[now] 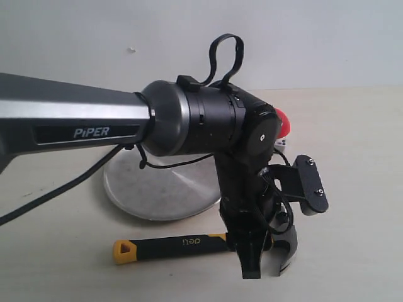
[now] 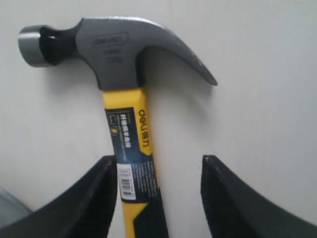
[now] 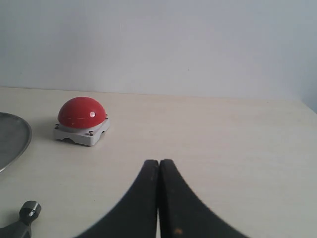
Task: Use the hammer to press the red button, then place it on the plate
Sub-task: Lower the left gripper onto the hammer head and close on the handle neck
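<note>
The hammer lies flat on the pale table, its black and yellow handle pointing left in the exterior view. My left gripper is open and reaches down over the handle just below the head. The handle lies between the fingers, close against one finger and well clear of the other. The red button sits on its grey base behind the arm. The plate lies behind the handle. My right gripper is shut on nothing, well above the table, some way from the button.
The left arm's grey link and black wrist cross the exterior view and hide part of the plate and button. The plate's rim and the hammer's striking face show at the right wrist view's edge.
</note>
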`<state>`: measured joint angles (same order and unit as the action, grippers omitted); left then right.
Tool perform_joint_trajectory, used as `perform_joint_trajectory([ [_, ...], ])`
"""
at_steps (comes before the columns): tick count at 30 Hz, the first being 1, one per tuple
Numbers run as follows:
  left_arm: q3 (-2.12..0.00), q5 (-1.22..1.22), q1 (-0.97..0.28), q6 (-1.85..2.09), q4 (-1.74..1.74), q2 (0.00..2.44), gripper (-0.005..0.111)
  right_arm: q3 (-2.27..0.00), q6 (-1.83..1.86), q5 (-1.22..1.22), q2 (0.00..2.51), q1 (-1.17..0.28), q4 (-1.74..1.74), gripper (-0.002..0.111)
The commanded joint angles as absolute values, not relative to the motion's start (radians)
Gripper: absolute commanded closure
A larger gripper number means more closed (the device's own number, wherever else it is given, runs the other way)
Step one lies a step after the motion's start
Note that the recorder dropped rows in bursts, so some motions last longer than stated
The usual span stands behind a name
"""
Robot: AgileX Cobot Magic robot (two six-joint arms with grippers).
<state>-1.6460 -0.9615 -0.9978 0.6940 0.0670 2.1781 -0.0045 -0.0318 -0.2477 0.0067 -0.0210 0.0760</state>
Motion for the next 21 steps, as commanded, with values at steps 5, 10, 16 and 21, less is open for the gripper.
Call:
perform_joint_trajectory([
  [5,-1.721,-0.954,-0.999,0.652,0.059,2.246,0.055,0.000,-0.030,-0.246,0.000,-0.015,0.076,0.108],
  [10,-1.773,-0.973,-0.997,0.649,0.057,2.289,0.055,0.000,-0.030,-0.246,0.000,-0.015,0.076,0.108],
  [16,-1.817,-1.023,-0.997,0.649,0.052,2.346,0.055,0.000,-0.030,-0.246,0.000,-0.015,0.076,0.108],
  [21,-1.823,-1.029,-0.997,0.649,0.052,2.369,0.056,0.000,-0.030,-0.246,0.000,-0.015,0.076,0.108],
])
